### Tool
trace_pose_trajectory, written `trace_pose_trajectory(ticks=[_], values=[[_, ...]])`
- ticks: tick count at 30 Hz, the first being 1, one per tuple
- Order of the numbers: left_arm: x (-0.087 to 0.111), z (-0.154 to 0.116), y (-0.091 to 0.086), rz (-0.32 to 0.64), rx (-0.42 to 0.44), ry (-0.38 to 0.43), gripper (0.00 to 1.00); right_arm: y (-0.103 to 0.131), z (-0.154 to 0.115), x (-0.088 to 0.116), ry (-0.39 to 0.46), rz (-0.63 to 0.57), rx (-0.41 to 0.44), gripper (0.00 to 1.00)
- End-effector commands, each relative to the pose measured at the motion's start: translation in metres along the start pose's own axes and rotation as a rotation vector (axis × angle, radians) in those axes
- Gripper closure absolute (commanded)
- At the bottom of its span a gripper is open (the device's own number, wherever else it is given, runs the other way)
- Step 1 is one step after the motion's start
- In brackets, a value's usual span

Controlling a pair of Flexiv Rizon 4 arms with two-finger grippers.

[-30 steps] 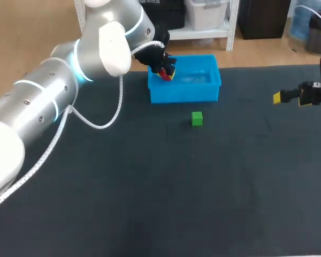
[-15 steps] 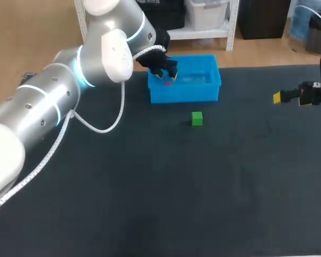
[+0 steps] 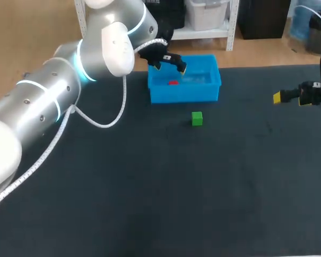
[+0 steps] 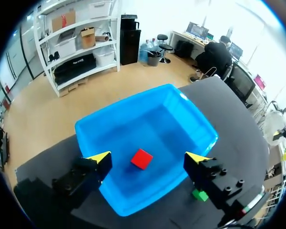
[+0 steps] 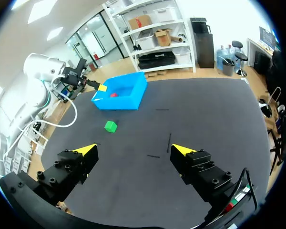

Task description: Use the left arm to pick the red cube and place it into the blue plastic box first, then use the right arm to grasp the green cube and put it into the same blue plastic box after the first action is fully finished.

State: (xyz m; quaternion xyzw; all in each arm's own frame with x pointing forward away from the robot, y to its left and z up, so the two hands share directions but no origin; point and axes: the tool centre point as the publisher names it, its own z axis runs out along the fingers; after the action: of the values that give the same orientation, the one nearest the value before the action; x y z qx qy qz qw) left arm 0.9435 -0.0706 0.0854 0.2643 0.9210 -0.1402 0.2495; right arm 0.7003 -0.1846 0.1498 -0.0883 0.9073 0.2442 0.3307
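The red cube (image 3: 173, 82) lies on the floor of the blue plastic box (image 3: 211, 92), in its left half. My left gripper (image 3: 169, 65) hovers open above that spot, holding nothing. In the left wrist view the red cube (image 4: 141, 159) rests loose in the blue box (image 4: 190, 119) below my spread left gripper (image 4: 148, 157). The green cube (image 3: 197, 119) sits on the dark table in front of the box, and shows as a green cube (image 4: 199, 194) beside one finger. My right gripper (image 3: 278, 97) stays open at the table's right side, far from the green cube (image 5: 110, 126) and the blue box (image 5: 135, 94).
The dark table mat (image 3: 160, 187) stretches wide in front of the green cube. My left arm (image 3: 53, 101) crosses the table's back left corner. The box stands near the table's back edge.
My left gripper opened and rose a little above the box. The red cube left its fingers and now lies on the box floor. The right arm has kept still.
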Motion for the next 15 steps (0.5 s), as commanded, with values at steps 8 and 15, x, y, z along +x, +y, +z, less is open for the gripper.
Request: trace_pose_trajectory(ticks=[8,15], values=[[-0.011,-0.068,-0.018,0.052,0.003,0.079,0.0,0.0,0.0,0.0,0.001,-0.001,0.0,0.0],[0.017,-0.105,-0.026,0.053,0.012,0.013,0.0,0.0,0.0,0.0,0.001,-0.001,0.0,0.0]])
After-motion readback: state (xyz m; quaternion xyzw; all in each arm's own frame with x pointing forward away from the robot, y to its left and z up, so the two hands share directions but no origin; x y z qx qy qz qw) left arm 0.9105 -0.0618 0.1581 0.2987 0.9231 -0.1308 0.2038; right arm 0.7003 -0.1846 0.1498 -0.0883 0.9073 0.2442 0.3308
